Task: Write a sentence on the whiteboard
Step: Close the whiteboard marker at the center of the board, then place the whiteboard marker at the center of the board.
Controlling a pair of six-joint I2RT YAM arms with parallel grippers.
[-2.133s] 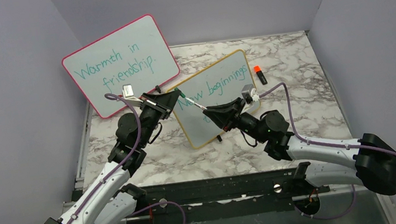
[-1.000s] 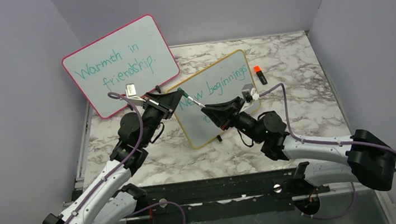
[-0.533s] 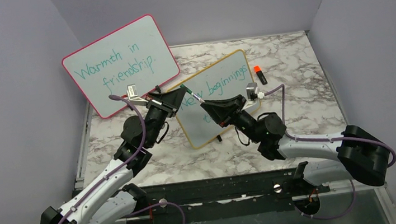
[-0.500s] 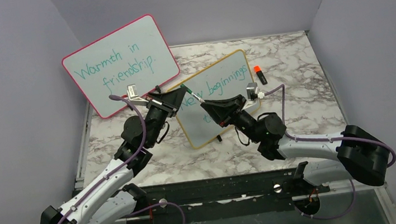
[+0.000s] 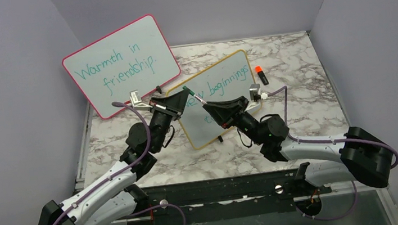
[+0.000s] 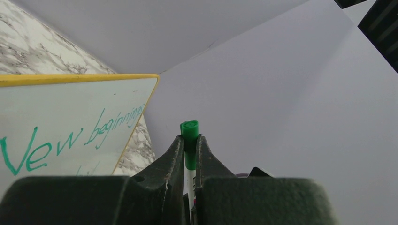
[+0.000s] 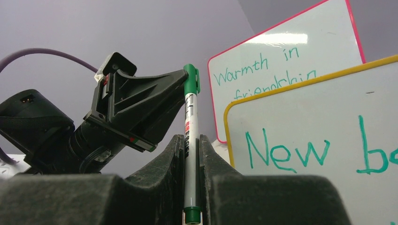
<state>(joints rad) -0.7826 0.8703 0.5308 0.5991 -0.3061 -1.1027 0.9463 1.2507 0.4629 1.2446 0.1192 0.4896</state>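
Standing at the upper left of the overhead view was a larger pink-framed whiteboard [image 5: 120, 65] reading "Warmth in friendship", behind the left arm. An orange-and-black highlighter pen [image 5: 261, 75] lay on the grey-veined marble tabletop [image 5: 306, 77], near the upper right corner of the smaller yellow-framed whiteboard [image 5: 203, 133]. That board stood tilted at centre frame. The teal handwritten sentence [image 5: 222, 84] on it read "New beginnings" along the top line. The right gripper [image 5: 207, 107] stood in front of the second line, of which only the start showed. Both grippers met before the board's upper left corner and covered part of its face.

The right wrist view showed what the overhead view left unclear. A white-barrelled marker with a green cap [image 7: 190, 117] stood upright, its barrel pinched between the right jaws. The black tip of the left gripper [image 6: 190, 143] lay against the cap. The left wrist view showed the left jaws pressed onto that green cap, with the yellow frame and "New beginnings" at the left of frame.

Both arms reached diagonally up-frame from bases at the bottom edge. Their forearms converged and the grippers pointed toward one another.
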